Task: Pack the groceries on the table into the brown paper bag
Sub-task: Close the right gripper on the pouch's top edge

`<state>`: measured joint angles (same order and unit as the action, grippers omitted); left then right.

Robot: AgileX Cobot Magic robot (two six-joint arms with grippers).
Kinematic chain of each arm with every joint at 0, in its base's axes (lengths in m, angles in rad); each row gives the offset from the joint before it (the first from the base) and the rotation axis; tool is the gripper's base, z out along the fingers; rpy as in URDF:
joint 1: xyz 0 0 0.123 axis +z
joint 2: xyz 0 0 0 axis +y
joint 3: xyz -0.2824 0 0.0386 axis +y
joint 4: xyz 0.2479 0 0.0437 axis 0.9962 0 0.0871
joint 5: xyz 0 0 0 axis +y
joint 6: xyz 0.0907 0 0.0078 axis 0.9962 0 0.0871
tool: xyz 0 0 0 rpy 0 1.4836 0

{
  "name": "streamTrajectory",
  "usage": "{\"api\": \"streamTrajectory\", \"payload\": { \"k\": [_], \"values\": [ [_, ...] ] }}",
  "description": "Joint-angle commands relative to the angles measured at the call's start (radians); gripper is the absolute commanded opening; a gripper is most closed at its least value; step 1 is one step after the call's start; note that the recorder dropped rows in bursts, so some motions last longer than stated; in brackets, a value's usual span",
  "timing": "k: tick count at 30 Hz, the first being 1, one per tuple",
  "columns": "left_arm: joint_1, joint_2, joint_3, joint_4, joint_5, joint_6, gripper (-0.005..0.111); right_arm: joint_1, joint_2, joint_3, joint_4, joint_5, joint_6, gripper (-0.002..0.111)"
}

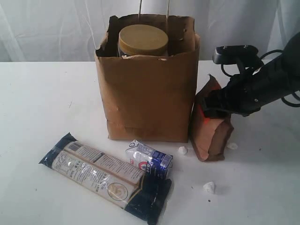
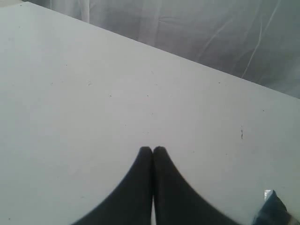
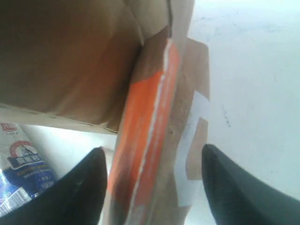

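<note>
Right hand lining up on the pouch, not gripping yet

Right hand (image 3: 150, 187) is spread wide around the orange-brown pouch (image 1: 211, 123), standing just right of the brown paper bag (image 1: 147, 77) on the desk (image 1: 42, 108); next I'd guess squeeze, lift, drop in. Left hand (image 2: 153, 151) is pinched closed, empty, over bare desk.

Brown paper bag (image 1: 147, 93) upright mid-table; mouth mostly filled by big olive-lidded jar (image 1: 143, 40), only narrow gaps around lid. Orange-brown pouch (image 1: 210, 123) stands against bag's right side, no gap between them. Right gripper (image 3: 152, 187) straddles pouch, jaws wide, pouch between fingers. Long dark-blue packet (image 1: 105, 176) and small white-blue carton (image 1: 150, 158) clutter front-left, touching. White crumbs (image 1: 209, 187) front-right. Table (image 1: 42, 103) left of bag open; same around left gripper (image 2: 153, 151).
</note>
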<state>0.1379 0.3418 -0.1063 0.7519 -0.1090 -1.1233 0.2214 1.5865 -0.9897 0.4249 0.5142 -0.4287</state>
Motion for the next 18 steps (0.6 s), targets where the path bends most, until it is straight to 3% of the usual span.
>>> {"api": "streamTrajectory", "payload": {
  "k": [1, 9, 18],
  "values": [
    [0.001, -0.007, 0.005, 0.008, -0.004, -0.006, 0.000, -0.001, -0.009, 0.001, -0.027, -0.049, 0.014, 0.057],
    [0.001, -0.007, 0.005, 0.008, -0.004, -0.006, 0.000, -0.001, -0.007, 0.001, -0.029, -0.015, 0.041, 0.074],
    [0.001, -0.007, 0.005, 0.008, -0.004, -0.006, 0.000, -0.001, -0.001, 0.001, -0.027, 0.041, 0.046, 0.075]
  ]
}}
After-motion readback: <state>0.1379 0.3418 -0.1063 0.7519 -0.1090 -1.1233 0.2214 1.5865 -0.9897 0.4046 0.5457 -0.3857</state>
